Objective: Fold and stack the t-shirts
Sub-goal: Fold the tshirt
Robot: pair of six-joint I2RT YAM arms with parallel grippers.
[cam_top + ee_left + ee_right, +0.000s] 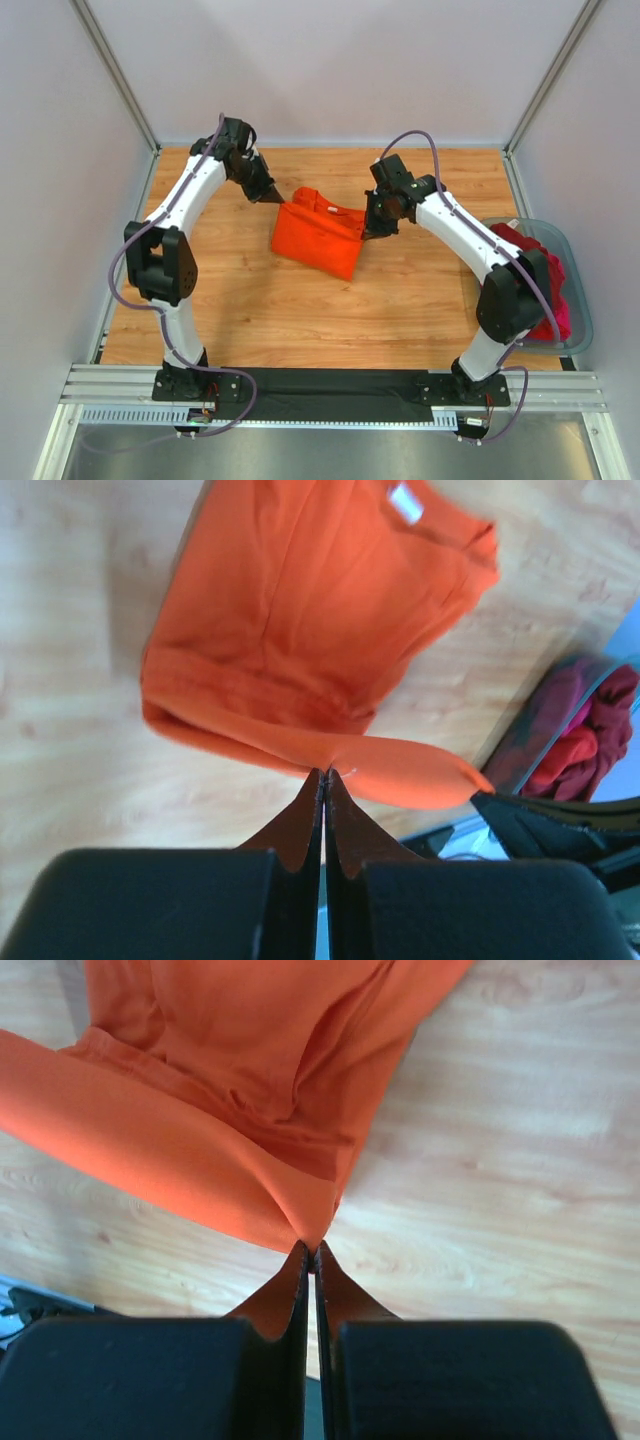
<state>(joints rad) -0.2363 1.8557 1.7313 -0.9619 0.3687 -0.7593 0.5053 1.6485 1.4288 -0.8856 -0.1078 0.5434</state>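
Note:
A bright orange t-shirt (pixel 318 235) lies partly folded in the middle of the wooden table, its round neck toward the far side. My left gripper (pixel 277 197) is shut on the shirt's far-left edge; in the left wrist view its tips (pixel 325 773) pinch a lifted flap of the orange t-shirt (pixel 300 630). My right gripper (pixel 368 235) is shut on the right edge; the right wrist view shows its tips (pixel 312 1247) pinching a corner of the orange t-shirt (pixel 230 1090). Dark red (pixel 520 240) and magenta-pink (pixel 562 312) t-shirts lie bunched at the right.
A grey-blue plastic tub (pixel 586 310) at the table's right edge holds the bunched shirts; it also shows in the left wrist view (pixel 590 730). White walls and metal posts ring the wooden table (pixel 250 300). The arm bases sit on a rail at the near edge.

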